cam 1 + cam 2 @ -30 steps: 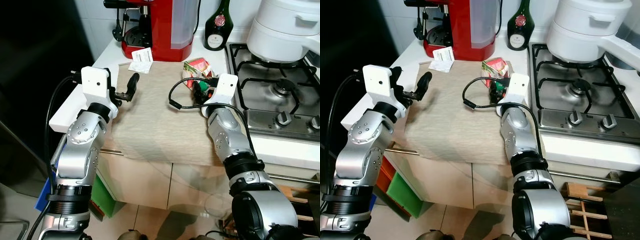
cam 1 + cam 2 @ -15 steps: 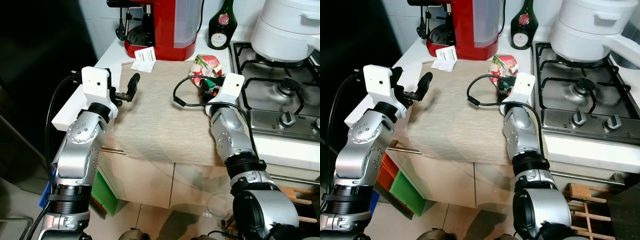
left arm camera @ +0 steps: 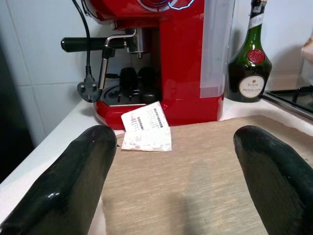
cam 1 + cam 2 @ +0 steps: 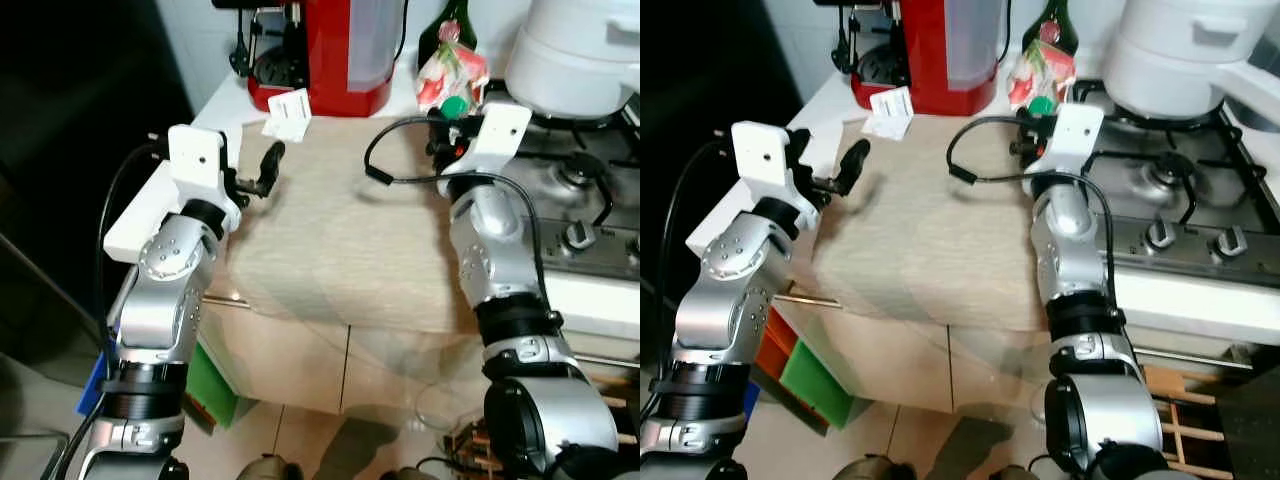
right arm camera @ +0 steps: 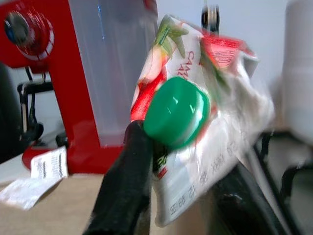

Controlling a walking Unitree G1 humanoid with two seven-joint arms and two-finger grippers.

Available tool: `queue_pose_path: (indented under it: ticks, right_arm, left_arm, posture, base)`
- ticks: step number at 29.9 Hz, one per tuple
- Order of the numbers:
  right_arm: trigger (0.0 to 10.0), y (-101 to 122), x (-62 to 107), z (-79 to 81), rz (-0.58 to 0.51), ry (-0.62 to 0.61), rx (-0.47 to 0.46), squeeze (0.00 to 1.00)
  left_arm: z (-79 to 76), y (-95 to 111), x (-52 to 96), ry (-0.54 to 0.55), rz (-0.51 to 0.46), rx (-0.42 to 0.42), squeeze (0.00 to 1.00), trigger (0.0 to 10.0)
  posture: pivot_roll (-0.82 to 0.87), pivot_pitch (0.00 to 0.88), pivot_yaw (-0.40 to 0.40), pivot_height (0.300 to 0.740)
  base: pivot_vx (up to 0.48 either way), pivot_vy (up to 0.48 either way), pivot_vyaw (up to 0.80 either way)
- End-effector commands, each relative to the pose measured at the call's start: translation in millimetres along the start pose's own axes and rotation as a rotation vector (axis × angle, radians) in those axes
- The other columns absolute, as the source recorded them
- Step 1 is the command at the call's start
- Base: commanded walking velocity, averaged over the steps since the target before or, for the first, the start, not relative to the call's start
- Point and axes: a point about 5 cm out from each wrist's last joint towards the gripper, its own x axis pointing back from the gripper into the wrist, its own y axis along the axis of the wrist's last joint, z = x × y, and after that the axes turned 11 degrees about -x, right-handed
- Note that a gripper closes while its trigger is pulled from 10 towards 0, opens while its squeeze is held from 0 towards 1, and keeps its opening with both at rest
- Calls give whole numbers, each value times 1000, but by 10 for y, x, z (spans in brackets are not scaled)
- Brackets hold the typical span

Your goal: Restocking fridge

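Note:
A crumpled red-and-white food pouch (image 4: 446, 72) with a green screw cap (image 5: 176, 112) hangs above the counter's back, in front of a dark bottle. My right gripper (image 4: 446, 128) is shut on it from below, one finger (image 5: 128, 186) just under the cap. My left gripper (image 3: 176, 142) is open and holds nothing; it hovers over the left edge of a beige cloth (image 4: 330, 230) that covers the counter, and one finger (image 4: 268, 164) points toward the red coffee machine (image 4: 340, 50).
A paper slip (image 4: 288, 112) lies by the coffee machine. A green bottle (image 3: 249, 63) stands behind the cloth. The gas hob (image 4: 590, 180) with a big white pot (image 4: 575, 50) is on the right. A dark gap lies left of the counter, with coloured bins (image 4: 210, 385) below.
My right gripper has lifted the pouch off the cloth, up and toward the back of the counter. The left gripper has stayed where it was. The camera has shifted slightly.

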Motion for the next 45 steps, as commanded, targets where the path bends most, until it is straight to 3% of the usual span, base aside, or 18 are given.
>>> queue_pose_path:
  ticks: [1, 4, 14, 18, 19, 23, 26, 27, 28, 31, 34, 38, 41, 42, 43, 45]
  right_arm:
    - [0, 124, -22, 75, -72, 30, 47, 133]
    - [0, 218, 72, 100, -171, 26, 195, 133]
    - [0, 82, 353, 81, -186, -33, 285, 133]
    - [0, 70, 385, 84, -167, -7, 286, 129]
    - [0, 28, 368, 98, -92, 45, 246, 125]
    - [0, 103, 334, 110, -29, 135, 204, 118]
    - [0, 452, 230, 28, -11, 244, 238, 98]
    - [0, 720, 141, -30, -14, 289, 241, 59]
    - [0, 827, 103, -43, -11, 311, 239, 51]
    - [0, 926, 63, -50, 2, 339, 232, 39]
    - [0, 1079, -23, -48, 83, 449, 248, 0]
    - [0, 1107, -40, -23, 219, 582, 308, 0]
    - [0, 1018, -24, -14, 326, 710, 450, 0]
    - [0, 1018, -24, -14, 326, 710, 450, 0]
    - [0, 905, -30, -29, 372, 750, 535, 0]
    - [0, 863, -33, -31, 388, 761, 549, 0]
  left_arm:
    - [-2, -12, -12, -3, 3, 3, 0, 10000]
    - [-15, -15, -25, -10, 0, 4, 0, 10000]
    - [-125, -62, -110, -29, -4, 24, 0, 10000]
    - [-183, -77, -102, -39, -3, 37, 0, 10000]
    - [-207, -96, -96, -50, 0, 36, 0, 10000]
    - [-197, -113, -84, -54, 3, 29, 0, 10000]
    - [-129, -126, -92, -40, 8, 21, 0, 10000]
    - [-104, -129, -103, -38, 9, 18, 0, 10000]
    - [-98, -129, -109, -37, 9, 15, 0, 10000]
    - [-94, -130, -120, -38, 10, 13, 0, 10000]
    - [-111, -110, -140, -56, 8, 6, 0, 10000]
    - [-133, -133, -153, -103, 31, -3, 0, 10000]
    - [-116, -171, -181, -147, 58, -9, 0, 10000]
    - [-116, -171, -181, -147, 58, -9, 0, 10000]
    - [-67, -172, -194, -195, 66, -21, 0, 10000]
    - [-44, -168, -195, -218, 67, -29, 0, 10000]
  posture:
    - [10, 12, 69, 736]
    - [-9, 8, 71, 736]
    - [-74, 9, 57, 736]
    - [-77, 3, 54, 736]
    - [-76, 0, 52, 736]
    - [-73, 0, 49, 736]
    - [-76, 0, 51, 736]
    - [-79, 0, 49, 736]
    - [-80, 0, 49, 736]
    - [-80, 0, 53, 736]
    - [-84, 0, 64, 736]
    - [-91, 0, 73, 736]
    - [-93, 0, 76, 736]
    - [-93, 0, 76, 736]
    - [-95, 0, 69, 736]
    - [-95, 0, 69, 736]
  base:
    - [0, 0, 0]
    - [0, 0, 0]
    - [0, 0, 0]
    - [0, 0, 0]
    - [0, 0, 0]
    - [0, 0, 0]
    - [0, 0, 0]
    - [0, 0, 0]
    - [0, 0, 0]
    - [0, 0, 0]
    - [0, 0, 0]
    - [0, 0, 0]
    - [0, 0, 0]
    - [0, 0, 0]
    - [0, 0, 0]
    - [0, 0, 0]
